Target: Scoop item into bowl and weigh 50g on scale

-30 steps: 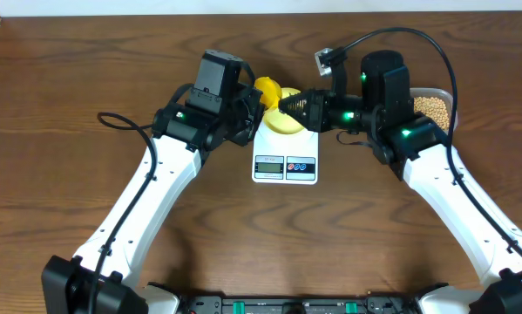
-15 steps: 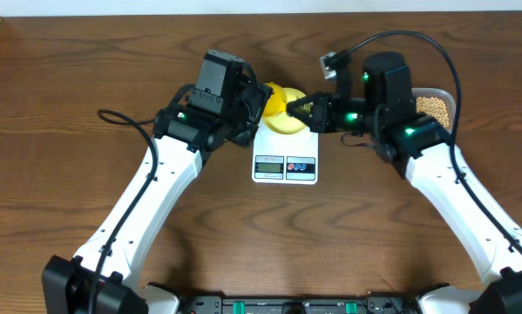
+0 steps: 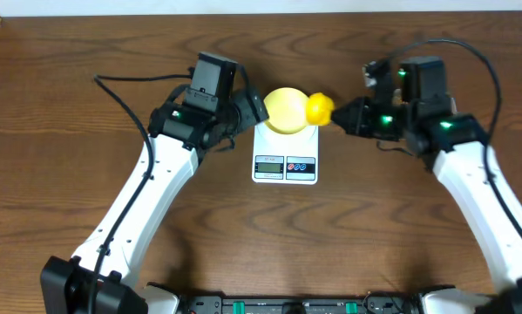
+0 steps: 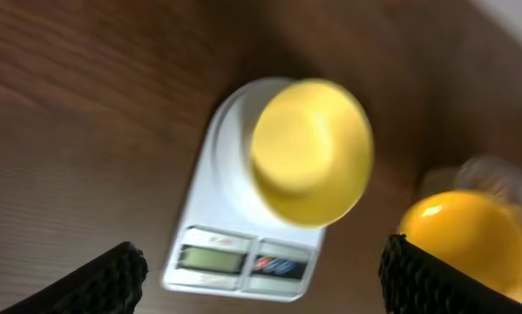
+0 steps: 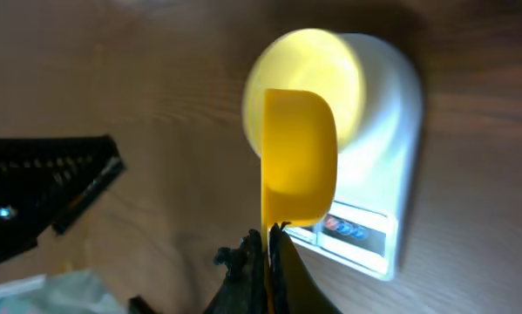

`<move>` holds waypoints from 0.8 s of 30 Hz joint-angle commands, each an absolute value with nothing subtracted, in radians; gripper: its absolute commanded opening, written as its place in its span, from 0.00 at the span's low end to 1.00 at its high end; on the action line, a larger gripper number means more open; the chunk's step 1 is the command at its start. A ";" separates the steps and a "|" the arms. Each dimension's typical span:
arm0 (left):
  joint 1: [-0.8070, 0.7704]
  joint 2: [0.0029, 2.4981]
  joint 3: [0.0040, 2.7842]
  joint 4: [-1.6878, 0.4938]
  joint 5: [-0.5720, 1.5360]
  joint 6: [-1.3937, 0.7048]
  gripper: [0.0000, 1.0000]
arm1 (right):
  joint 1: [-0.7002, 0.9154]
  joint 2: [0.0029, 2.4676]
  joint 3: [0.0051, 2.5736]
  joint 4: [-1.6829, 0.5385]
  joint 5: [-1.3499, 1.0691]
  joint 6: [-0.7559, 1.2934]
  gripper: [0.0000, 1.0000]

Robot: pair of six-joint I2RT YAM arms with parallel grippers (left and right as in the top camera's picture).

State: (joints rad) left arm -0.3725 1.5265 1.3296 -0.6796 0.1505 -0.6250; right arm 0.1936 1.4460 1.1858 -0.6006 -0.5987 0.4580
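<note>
The pale yellow bowl (image 3: 284, 111) stands on the white scale (image 3: 284, 161). My right gripper (image 3: 339, 115) is shut on the handle of a bright yellow scoop (image 3: 320, 109), which hangs just right of the bowl. In the right wrist view the scoop (image 5: 298, 157) is on edge in front of the bowl (image 5: 304, 70) and the scale (image 5: 384, 148), pinched by my gripper (image 5: 269, 253). My left gripper (image 3: 250, 112) is open just left of the bowl. In its own view the bowl (image 4: 311, 161), scale (image 4: 243, 253) and scoop (image 4: 465, 240) lie ahead of the wide jaws (image 4: 261, 283). The item is out of view.
Brown wooden table (image 3: 69, 174) all round. Both arms reach in from the front corners and meet near the scale. A black cable (image 3: 125, 96) loops off the left arm. The table's far edge meets a pale wall (image 3: 261, 7).
My left gripper opened and let go of the scoop. My right gripper closed on the scoop's handle and drew it rightward, from the bowl's far left to its right side.
</note>
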 commanded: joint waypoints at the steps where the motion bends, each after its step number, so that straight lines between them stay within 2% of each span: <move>1: -0.397 1.488 1.329 -0.711 0.133 -0.439 0.87 | 0.160 1.340 1.249 -0.655 -0.532 0.360 0.01; 4: -0.434 1.469 1.329 -0.755 0.128 -0.438 0.84 | 0.123 1.285 1.249 -0.734 -0.467 0.337 0.01; 6: -0.476 1.468 1.329 -0.790 0.128 -0.438 0.77 | 0.091 1.263 1.249 -0.776 -0.455 0.310 0.01; 8: -0.522 1.475 1.328 -0.824 0.124 -0.439 0.56 | 0.058 1.248 1.249 -0.811 -0.454 0.263 0.01; 11: -0.598 1.495 1.326 -0.854 0.109 -0.454 0.13 | 0.021 1.242 1.249 -0.846 -0.454 0.221 0.01; 12: -0.616 1.500 1.325 -0.855 0.101 -0.454 0.08 | 0.011 1.243 1.249 -0.853 -0.454 0.218 0.01; 17: -0.684 1.536 1.290 -0.844 -0.020 -0.473 0.08 | -0.005 1.243 1.248 -0.863 -0.455 0.204 0.01; 24: -0.692 1.597 1.183 -0.720 -0.020 -0.407 0.08 | -0.005 1.243 1.248 -0.871 -0.454 0.200 0.01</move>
